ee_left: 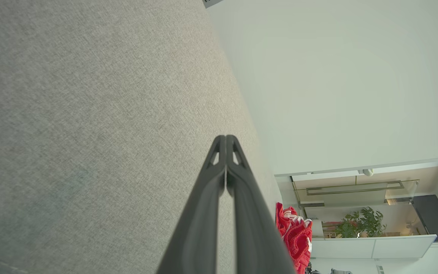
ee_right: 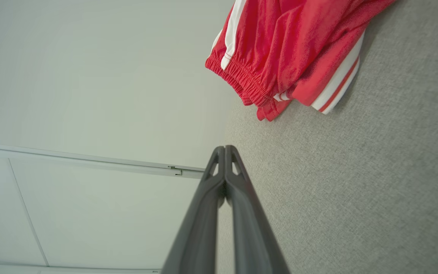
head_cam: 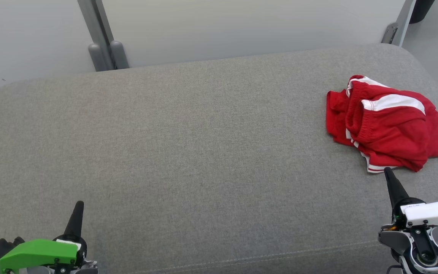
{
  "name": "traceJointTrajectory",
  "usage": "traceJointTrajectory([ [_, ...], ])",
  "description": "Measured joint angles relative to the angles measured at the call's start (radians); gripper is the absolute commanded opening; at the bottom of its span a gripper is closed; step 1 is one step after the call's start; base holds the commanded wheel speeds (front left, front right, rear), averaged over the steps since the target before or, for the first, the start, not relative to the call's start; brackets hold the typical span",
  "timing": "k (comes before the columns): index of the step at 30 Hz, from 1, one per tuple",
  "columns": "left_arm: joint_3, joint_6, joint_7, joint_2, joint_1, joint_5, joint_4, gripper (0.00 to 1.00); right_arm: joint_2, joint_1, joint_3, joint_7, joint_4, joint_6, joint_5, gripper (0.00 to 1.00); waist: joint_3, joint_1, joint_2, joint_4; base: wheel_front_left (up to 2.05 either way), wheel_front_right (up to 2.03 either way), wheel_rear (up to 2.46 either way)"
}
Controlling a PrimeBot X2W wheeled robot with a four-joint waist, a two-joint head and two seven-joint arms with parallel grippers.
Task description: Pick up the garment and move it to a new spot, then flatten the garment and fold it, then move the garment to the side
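Grey woven upholstery [head_cam: 188,144] covers a broad cushioned surface with rounded far corners and a stitched seam running along its near edge. At its near left corner sits the left gripper [head_cam: 79,205], under a green housing [head_cam: 38,253], its two dark fingers pressed together into a single point with nothing between them. The left wrist view confirms this, with the left gripper [ee_left: 226,139] showing no gap at the tips as it hovers over bare fabric. Behind the far edge a pale wall panel [head_cam: 242,26] stands, with a grey post and two rounded brackets [head_cam: 107,53] left of centre. The middle stretch of the cushion carries nothing. Toward the far right lie the red shorts [head_cam: 388,125], crumpled in a loose heap, with white stripes, a white-banded hem and a gathered elastic waistband. They rest on the fabric close to its right edge, well apart from the left gripper. In the left wrist view they [ee_left: 295,236] show small at the far end, with a potted plant [ee_left: 359,226] beyond. The right gripper [head_cam: 387,171], below a white housing [head_cam: 432,213], points at the near hem of the shorts, fingers likewise pinched together on nothing. In the right wrist view a strip of grey cloth separates the right gripper [ee_right: 224,149] from the shorts [ee_right: 287,49].
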Motion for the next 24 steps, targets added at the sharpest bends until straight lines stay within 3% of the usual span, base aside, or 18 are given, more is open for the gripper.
traceJointTrajectory([
  [24, 0.061, -0.045, 0.069, -0.025, -0.069, -0.221, 0.040, 0.00, 0.032, -0.055, -0.076, 0.070, 0.006, 0.050, 0.263, 0.00, 0.002, 0.0000, 0.0000, 0.008, 0.00, 0.00, 0.00],
])
